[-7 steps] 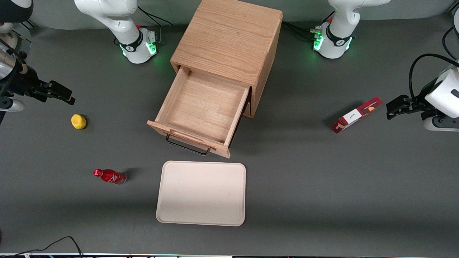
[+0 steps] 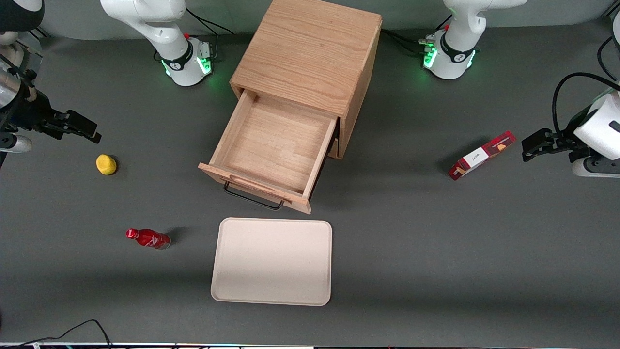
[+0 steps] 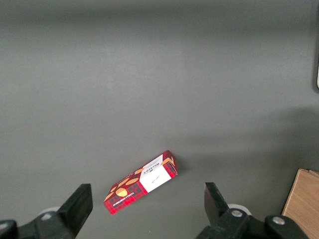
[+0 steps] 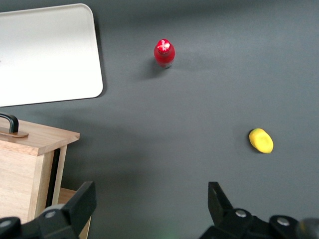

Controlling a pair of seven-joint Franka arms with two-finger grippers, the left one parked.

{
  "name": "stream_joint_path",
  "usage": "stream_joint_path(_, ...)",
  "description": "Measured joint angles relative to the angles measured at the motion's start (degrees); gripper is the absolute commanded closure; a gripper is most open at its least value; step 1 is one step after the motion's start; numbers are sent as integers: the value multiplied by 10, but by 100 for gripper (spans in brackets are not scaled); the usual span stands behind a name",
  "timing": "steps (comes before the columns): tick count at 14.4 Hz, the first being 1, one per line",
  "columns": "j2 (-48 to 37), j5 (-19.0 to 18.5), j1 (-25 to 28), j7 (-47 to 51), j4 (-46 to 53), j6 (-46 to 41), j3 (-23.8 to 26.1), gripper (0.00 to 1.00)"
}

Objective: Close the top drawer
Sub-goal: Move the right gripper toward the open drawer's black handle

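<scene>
The oak cabinet [image 2: 310, 53] stands mid-table. Its top drawer [image 2: 276, 145] is pulled far out toward the front camera and is empty. The black bar handle [image 2: 252, 198] is on its front panel. In the right wrist view a corner of the drawer front [image 4: 35, 137] and one end of the handle [image 4: 9, 122] show. My right gripper [image 2: 89, 132] hovers over the table toward the working arm's end, well apart from the drawer. It is open and empty [image 4: 149, 199].
A pale tray [image 2: 271, 261] lies nearer the front camera than the drawer. A red bottle [image 2: 147, 238] and a yellow fruit [image 2: 106, 164] lie near my gripper. A red box [image 2: 481, 155] lies toward the parked arm's end.
My right gripper is still in the same place. The drawer and the other things have not moved.
</scene>
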Motion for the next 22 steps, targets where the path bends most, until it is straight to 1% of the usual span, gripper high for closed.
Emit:
stream_joint_path(5, 9, 0, 0, 0, 14, -1, 1, 0)
stream_joint_path(9, 9, 1, 2, -1, 17, -43, 4, 0)
stream_joint_path(12, 28, 1, 7, -4, 53, -46, 19, 0)
stream_joint_path(15, 92, 2, 9, -22, 141, -62, 72, 0)
stream_joint_path(18, 184, 1, 12, -31, 243, -64, 126, 0)
stream_joint_path(20, 245, -3, 32, -63, 306, -63, 138, 0)
stream_joint_path(22, 293, -19, 65, -91, 357, -53, 139, 0)
